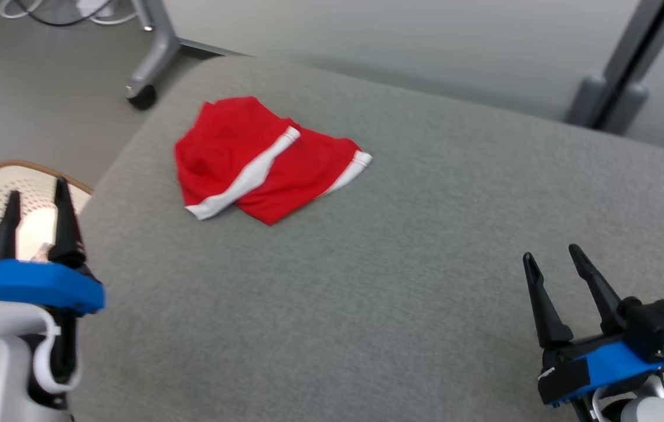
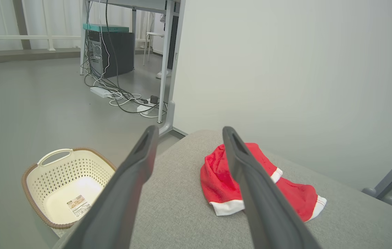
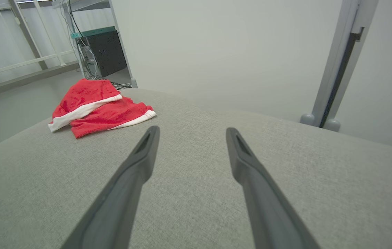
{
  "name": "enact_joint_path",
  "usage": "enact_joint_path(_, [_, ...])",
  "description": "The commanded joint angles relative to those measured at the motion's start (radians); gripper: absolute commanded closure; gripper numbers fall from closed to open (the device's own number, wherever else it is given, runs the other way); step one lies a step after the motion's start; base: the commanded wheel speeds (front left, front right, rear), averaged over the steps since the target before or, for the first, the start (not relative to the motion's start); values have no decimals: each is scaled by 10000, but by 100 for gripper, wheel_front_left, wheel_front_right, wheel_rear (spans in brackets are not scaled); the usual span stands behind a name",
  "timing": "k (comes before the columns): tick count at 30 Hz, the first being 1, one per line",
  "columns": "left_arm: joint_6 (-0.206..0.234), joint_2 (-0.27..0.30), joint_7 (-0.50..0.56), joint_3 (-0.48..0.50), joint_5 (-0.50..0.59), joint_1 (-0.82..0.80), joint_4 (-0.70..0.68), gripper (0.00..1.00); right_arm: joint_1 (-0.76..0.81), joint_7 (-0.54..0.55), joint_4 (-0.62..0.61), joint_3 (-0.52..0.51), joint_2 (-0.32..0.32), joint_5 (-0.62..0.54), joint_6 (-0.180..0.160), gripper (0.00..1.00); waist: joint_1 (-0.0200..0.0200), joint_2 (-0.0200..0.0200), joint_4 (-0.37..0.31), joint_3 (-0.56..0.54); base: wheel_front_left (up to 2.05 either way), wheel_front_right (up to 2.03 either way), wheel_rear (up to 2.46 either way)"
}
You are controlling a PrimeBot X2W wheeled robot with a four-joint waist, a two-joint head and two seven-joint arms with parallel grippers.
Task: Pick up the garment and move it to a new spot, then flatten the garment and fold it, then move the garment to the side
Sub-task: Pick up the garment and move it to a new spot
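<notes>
**Hazards**

- The garment (image 1: 261, 161) lies crumpled at the far left of the table (image 1: 367, 264), near the rounded far-left corner. A push from the right side can slide it over that edge and onto the floor. Approach from above, not from the side.
- The garment lies in overlapping layers, with one white-trimmed band across the top. A shallow pinch probably takes one layer only. The rest then hangs, drags and twists, which makes flattening harder.
- The table surface is grey and cloth-like. A descent that goes too deep can pinch this cover together with the garment.
- The left claw (image 1: 37, 190) hangs at the near left, beyond the table edge and above the basket (image 2: 57, 176). Its fingers are spread and hold nothing. It is well above the table top, so you can bring it inward without striking the table edge.
- The right claw (image 1: 551, 254) is over the near right of the table, well apart from the garment. It is also spread wide and holds nothing. A long reach across to the garment brings both arms close together, so watch that they do not collide.

**Containers**

- One cream perforated basket with a brown rim stands on the floor just beside the left edge of the table. It contains no clothing. A printed label lies flat on its bottom.
</notes>
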Motion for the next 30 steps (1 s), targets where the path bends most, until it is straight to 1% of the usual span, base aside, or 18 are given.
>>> enact_joint_path(1, [39,34,83,48,-46,-174,98,0,-61,-83,-45,9,-51,-40,2,0,-1,0,-74,50,0,0,0])
enact_joint_path(4, [136,292,703,403,-469,-873,651,0,-346,-209,-230,142,-87,-149,2,0,-1,0,-606,514,0,0,0])
enact_joint_path(8, [179,758,1256,782,-804,-1689,1427,0,-689,-233,-481,399,-236,-185,2,0,-1,0,-1419,1337,0,0,0])
enact_joint_path(12, [185,1499,2010,1016,-921,-2284,2028,0,-1159,-166,-883,731,-366,-226,4,0,-1,0,-2304,2340,0,0,0])
enact_joint_path(15, [309,2015,2469,1286,-1042,-2556,2326,0,-1462,-135,-1049,990,-471,-214,2,0,-1,0,-2949,3007,0,0,0])
enact_joint_path(18, [428,2353,2838,1561,-1234,-2777,2577,0,-1721,-195,-1189,1071,-582,-159,2,0,-1,0,-3489,3583,0,0,0])
enact_joint_path(21, [643,2470,3314,1841,-1568,-2832,2768,0,-1863,-307,-1259,1151,-545,-114,2,0,-1,0,-3967,3964,0,0,0])
enact_joint_path(23, [745,2427,3709,1987,-1862,-2783,2860,0,-1921,-408,-1219,1192,-490,-89,2,0,-1,0,-4218,4101,0,0,0])
enact_joint_path(25, [855,2361,4251,1932,-2043,-2551,2895,0,-1959,-507,-1164,1235,-438,-64,2,0,-1,0,-4390,4184,0,0,0])
enact_joint_path(26, [917,2389,4540,1849,-2031,-2422,2897,5,-1970,-544,-1122,1278,-400,-61,2,0,-1,0,-4463,4183,0,0,0])
enact_joint_path(27, [973,2419,4784,1747,-2004,-2297,2885,85,-1962,-597,-1075,1265,-371,-51,2,0,-1,0,-4513,4160,0,0,0])
enact_joint_path(28, [1035,2377,4951,1710,-2037,-2181,2871,100,-1948,-627,-987,1261,-344,-11,2,0,-1,0,-4560,4094,0,0,0])
enact_joint_path(30, [1047,2334,5187,1707,-2145,-2064,2697,100,-1898,-703,-864,1202,-315,26,2,0,-1,0,-4585,3923,0,0,0])
